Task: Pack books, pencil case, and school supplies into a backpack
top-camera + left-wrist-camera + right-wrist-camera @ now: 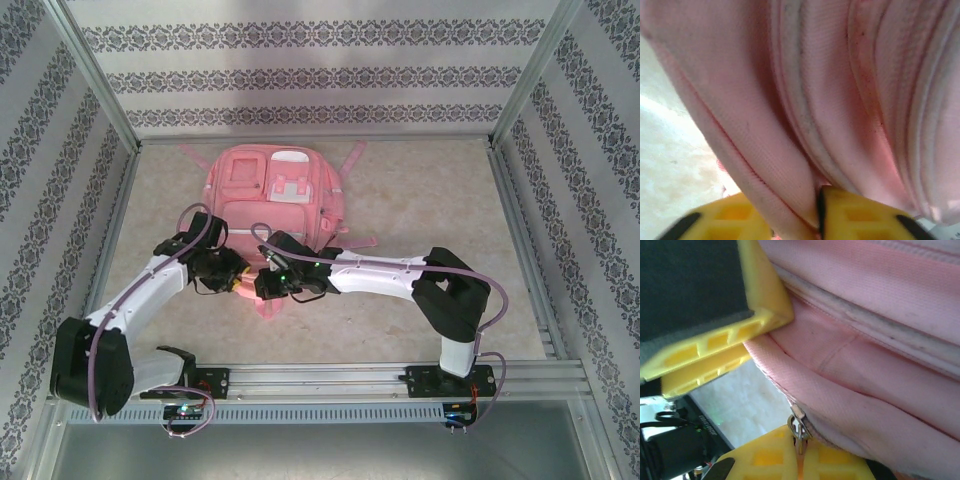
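Between the right gripper's (800, 462) clenched fingertips, the small metal zipper pull (797, 426) is being held by its lower end only. With so little of it sitting in the grip, I judge that a tug at an angle to the zipper line is risking it slipping free.

Just left of that hand, the left gripper (816, 220) is pinching a fold of the backpack (275, 190). Its fingers (860, 215) are sitting nearly together with pink cloth between them. That fold is looking thin and soft. If it is sliding out while the right hand is tugging, the whole bag is probably going to be dragging across the table (430, 190) instead of the slider running.

Loose cloth is bulging right beside the zipper track, just above the right fingertips, and could be catching in the teeth. The two hands are working very close together, so a run of the right hand toward the left one is risking a knock.

Beyond both hands the backpack is lying flat, front pockets up, with its straps (353, 160) spreading out at the far end, well clear of the work. Farther off, the walls (300, 80) are standing out of the way.
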You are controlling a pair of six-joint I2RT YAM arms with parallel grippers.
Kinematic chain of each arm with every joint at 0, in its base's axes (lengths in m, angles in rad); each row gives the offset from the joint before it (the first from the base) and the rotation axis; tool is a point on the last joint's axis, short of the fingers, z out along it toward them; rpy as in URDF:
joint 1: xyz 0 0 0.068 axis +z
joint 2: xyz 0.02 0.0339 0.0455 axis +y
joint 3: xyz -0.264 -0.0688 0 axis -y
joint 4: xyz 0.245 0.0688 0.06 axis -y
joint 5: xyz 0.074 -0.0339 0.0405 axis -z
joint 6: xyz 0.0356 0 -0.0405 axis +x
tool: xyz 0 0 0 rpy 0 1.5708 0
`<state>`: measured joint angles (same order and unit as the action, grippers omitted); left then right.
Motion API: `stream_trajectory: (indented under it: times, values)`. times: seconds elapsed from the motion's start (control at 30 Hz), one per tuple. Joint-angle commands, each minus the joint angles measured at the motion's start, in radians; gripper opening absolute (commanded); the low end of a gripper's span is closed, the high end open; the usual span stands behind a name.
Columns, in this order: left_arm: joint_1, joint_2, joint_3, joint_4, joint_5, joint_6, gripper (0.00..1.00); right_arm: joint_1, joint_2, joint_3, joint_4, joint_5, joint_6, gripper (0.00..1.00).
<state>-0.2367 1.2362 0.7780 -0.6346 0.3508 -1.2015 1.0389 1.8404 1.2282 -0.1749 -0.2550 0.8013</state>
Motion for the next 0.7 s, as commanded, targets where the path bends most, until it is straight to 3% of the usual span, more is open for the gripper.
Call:
stream_trajectory:
  times: [0.0, 0.1, 0.67]
  values:
    - [-0.004, -0.008, 0.037, 0.030, -0.047, 0.017, 0.12, 0.011, -0.071, 0.005, -0.094, 0.081, -0.064, 0.00]
    - [0.003, -0.035, 0.040, 0.027, -0.053, 0.024, 0.00, 0.012, -0.114, -0.035, -0.131, 0.121, -0.085, 0.00]
    - [0.111, -0.151, 0.096, -0.081, -0.009, 0.075, 0.00, -0.110, -0.251, -0.202, -0.112, 0.168, -0.126, 0.00]
